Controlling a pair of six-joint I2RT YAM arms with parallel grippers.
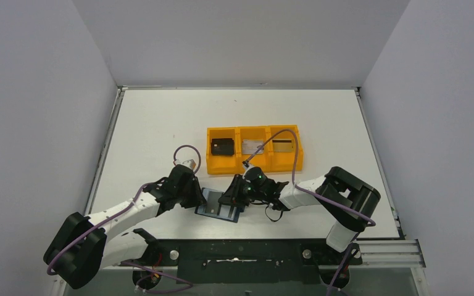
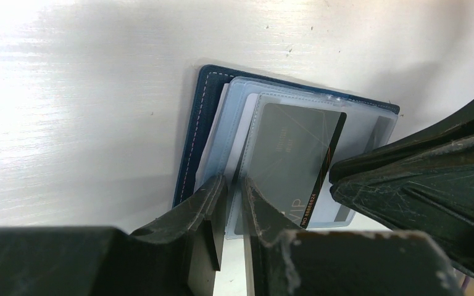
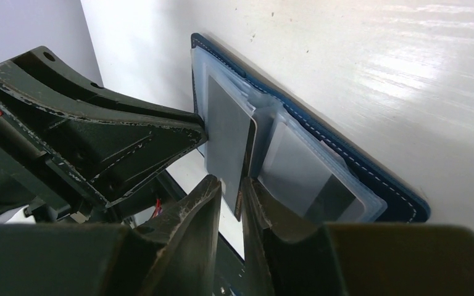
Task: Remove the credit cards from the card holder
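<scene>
The navy card holder [image 1: 213, 206] lies open on the table between my grippers; it also shows in the left wrist view [image 2: 200, 123] and the right wrist view [image 3: 345, 160]. A dark grey card [image 2: 290, 154] with an orange edge sticks partly out of a clear pocket. My left gripper [image 2: 234, 182] [image 1: 191, 192] is shut on the pocket sleeve's edge. My right gripper [image 3: 229, 182] [image 1: 234, 197] is opening at the grey card's [image 3: 225, 129] free edge. A second pale card [image 3: 308, 179] sits in another pocket. A silver-grey card [image 1: 252, 147] and a gold-tan card [image 1: 282, 145] lie in the tray.
The orange three-compartment tray [image 1: 254, 165] stands just behind the holder, with a dark card [image 1: 222, 146] in its left compartment. The two grippers are almost touching over the holder. The table's front edge is close below.
</scene>
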